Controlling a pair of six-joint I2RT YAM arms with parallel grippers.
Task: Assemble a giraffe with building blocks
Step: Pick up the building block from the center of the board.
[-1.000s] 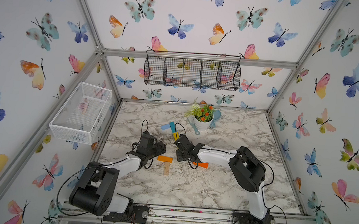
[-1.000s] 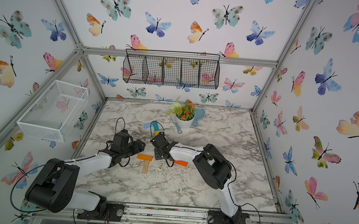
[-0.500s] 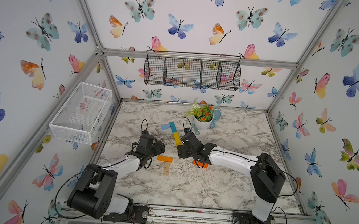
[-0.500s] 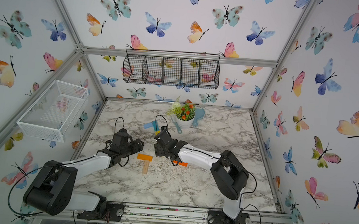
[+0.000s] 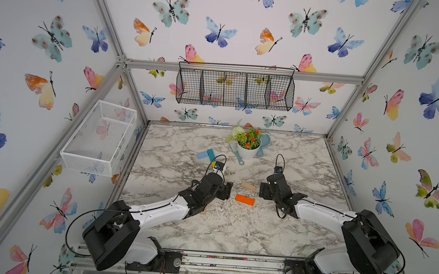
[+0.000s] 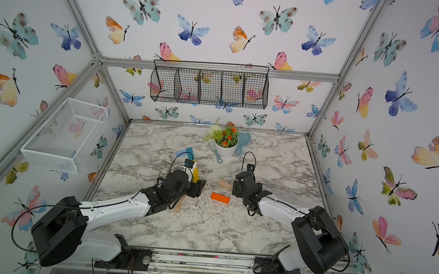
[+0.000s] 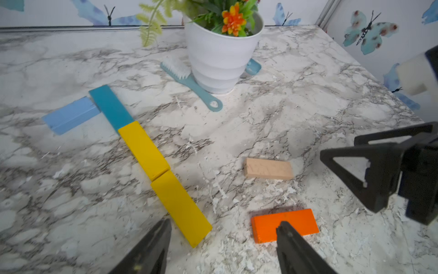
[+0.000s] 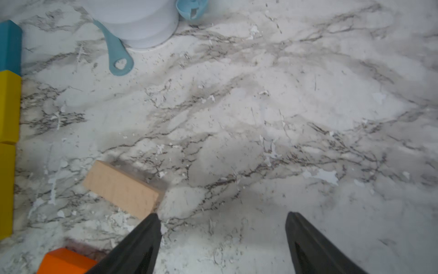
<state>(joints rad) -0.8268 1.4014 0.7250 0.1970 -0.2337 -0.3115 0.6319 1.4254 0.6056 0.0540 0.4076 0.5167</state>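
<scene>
A marble table (image 5: 232,232) holds a white flower pot (image 7: 220,54) at its far middle, and nearer, the left end effector (image 7: 224,224) and right end effector (image 8: 222,215) both hang released, jaws apart and holding nothing. Left of centre lies the unfinished giraffe (image 7: 132,135): a light-blue block (image 7: 70,115) touches a teal block (image 7: 110,108), then two yellow blocks (image 7: 180,206) run end to end toward the near side. Between the end effectors an orange block (image 7: 265,227) lies loose, with a plain wood block (image 7: 269,169) just beyond it, apart.
</scene>
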